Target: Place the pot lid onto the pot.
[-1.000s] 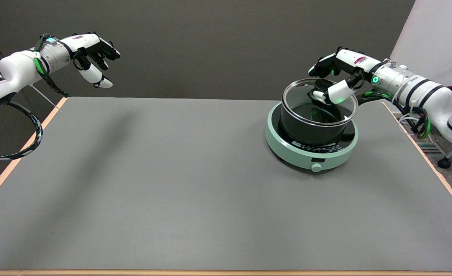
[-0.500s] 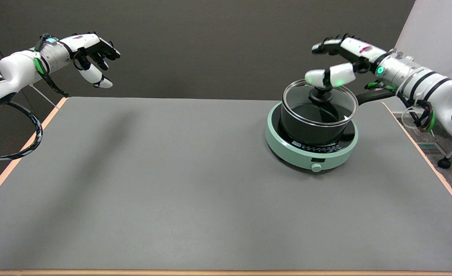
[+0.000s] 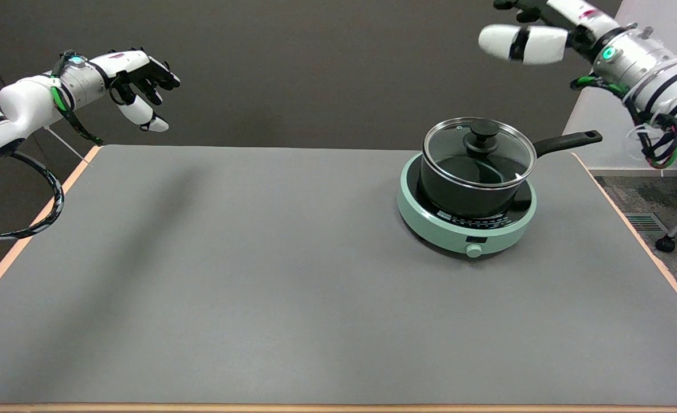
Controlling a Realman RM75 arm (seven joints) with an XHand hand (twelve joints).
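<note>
Fingers of the right hand [image 3: 536, 28] are spread and hold nothing, high above the glass pot lid [image 3: 478, 150]; their tips are cut off by the frame's top edge. That lid sits on the black pot [image 3: 466, 192], atop a green induction cooker [image 3: 465, 232] on the surface [image 3: 258, 275].

A: Where is the pot lid [image 3: 479, 150]?
B: It sits flat on the pot [image 3: 465, 192], a round glass lid with a metal rim and a black knob in its middle.
A: And the pot?
B: Black, upright, its long handle pointing right.
</note>
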